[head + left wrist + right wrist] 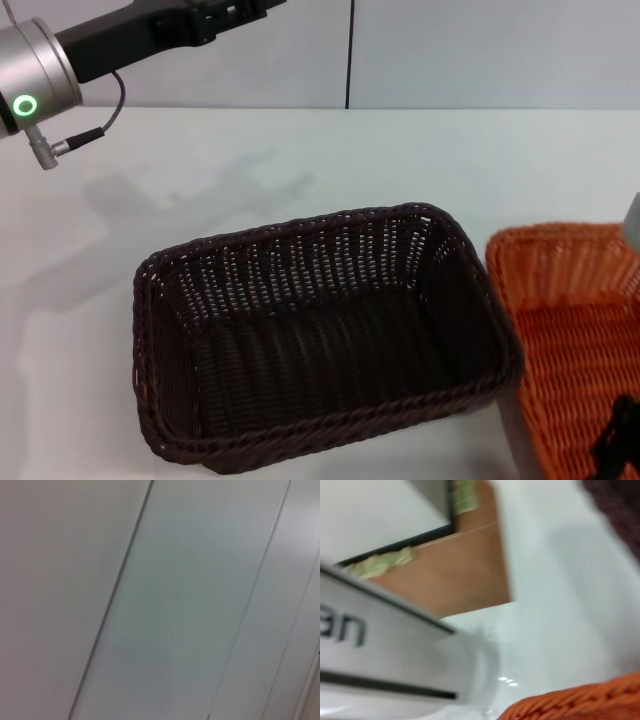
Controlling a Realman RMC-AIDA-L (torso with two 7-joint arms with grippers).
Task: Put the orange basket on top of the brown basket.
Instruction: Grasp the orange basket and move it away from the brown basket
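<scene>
Whether my right jaws hold anything, I cannot tell. Orange basket (575,330), right of the brown basket (320,335), looks light and stiff; its braided rim seems best to grip.

The bench (300,160) is viewed downward from the head; the orange basket (580,330) rim (580,700) is shared, close, by the right wrist view.

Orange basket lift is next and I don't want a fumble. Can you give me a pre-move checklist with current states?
1. Brown basket empty: ok.
2. Brown basket upright on table: ok.
3. Orange basket beside the brown one, not yet stacked: ok.
4. Left arm raised clear at the far left: ok.
5. Right gripper's hold on orange basket: cannot tell; only a dark part shows at its near edge.
6. Orange basket empty: cannot tell, partly out of frame.
</scene>
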